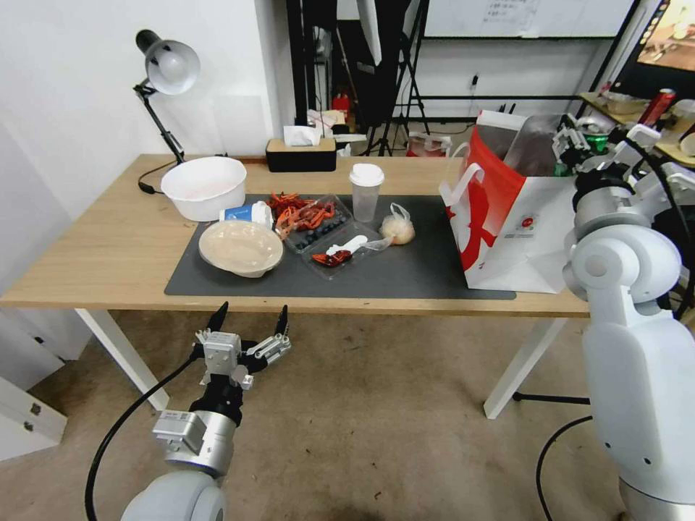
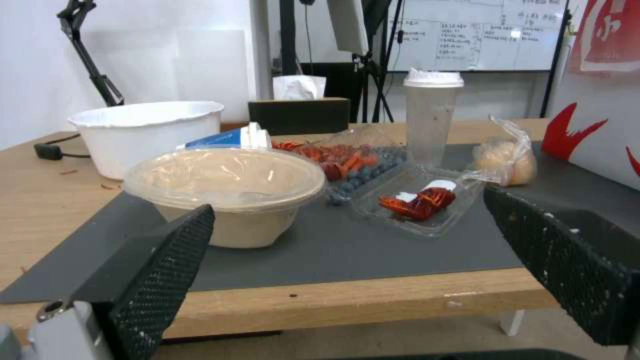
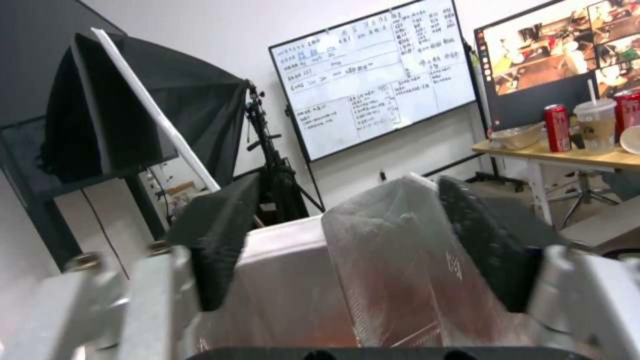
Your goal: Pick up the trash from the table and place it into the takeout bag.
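left gripper is held above table height and just in front of the table edge, jaws spread wide, nothing held. right gripper is up over the open mouth of the bag; in the right wrist view its jaws stand apart over the foil lining with nothing between them. a green can is seen just beside it at the bag mouth, probably dropped in.

trash left on the mat: bowl nearest the left gripper, paper cup on its side behind it, clear trays of leftovers in the middle, lidded cup upright behind them, knotted bag nearest the bag.

judgement: next pick is likely the bowl. it should be approached level from the front edge and gripped across the rim or wall. the lid is thin, so light squeeze. the paper cup and trays sit just beside it, so fingers should be kept clear of them. the white tub looks separate.
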`<state>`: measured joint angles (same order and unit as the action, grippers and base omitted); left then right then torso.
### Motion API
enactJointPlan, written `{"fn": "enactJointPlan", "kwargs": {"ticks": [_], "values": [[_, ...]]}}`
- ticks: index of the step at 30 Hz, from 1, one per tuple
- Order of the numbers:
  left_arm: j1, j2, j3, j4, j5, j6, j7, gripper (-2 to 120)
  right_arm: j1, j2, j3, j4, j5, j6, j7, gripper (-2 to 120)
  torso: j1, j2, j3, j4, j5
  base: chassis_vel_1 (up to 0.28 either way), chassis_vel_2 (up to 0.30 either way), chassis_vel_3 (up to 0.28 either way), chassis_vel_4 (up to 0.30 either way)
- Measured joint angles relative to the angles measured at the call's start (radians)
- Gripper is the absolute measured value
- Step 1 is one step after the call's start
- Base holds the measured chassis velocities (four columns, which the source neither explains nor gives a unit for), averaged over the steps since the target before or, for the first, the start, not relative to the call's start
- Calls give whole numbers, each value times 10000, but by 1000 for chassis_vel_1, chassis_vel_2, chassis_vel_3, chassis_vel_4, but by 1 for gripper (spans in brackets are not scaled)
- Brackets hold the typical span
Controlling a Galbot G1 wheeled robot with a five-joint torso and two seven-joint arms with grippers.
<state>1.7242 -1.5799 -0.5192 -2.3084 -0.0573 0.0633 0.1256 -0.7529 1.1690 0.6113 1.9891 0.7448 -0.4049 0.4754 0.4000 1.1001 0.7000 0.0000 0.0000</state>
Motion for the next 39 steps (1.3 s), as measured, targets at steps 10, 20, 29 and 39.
{"fn": "enactJointPlan", "kwargs": {"ticks": [10,20,29,39], "values": [[-7,1,11,13,10,-15,3,99,-86,-34,34,233,1034,800,-665,100,0,-1,0,1,1,0,0,0,0],[-30,32,-38,12,-15,-15,-8,100,-1449,-113,-178,1340,1421,1251,-2251,100,0,-1,-1,-1,0,0,0,0,0],[-83,53,-43,52,-58,-35,-19,100,-3742,-389,-812,2901,-692,1359,-2856,100,-1,0,-2,1,0,0,0,0,0],[-122,133,-34,129,-120,-104,-40,100,-7099,78,-1667,3182,-3632,3026,-2204,100,-2,0,-2,0,-2,0,0,0,0]]}}
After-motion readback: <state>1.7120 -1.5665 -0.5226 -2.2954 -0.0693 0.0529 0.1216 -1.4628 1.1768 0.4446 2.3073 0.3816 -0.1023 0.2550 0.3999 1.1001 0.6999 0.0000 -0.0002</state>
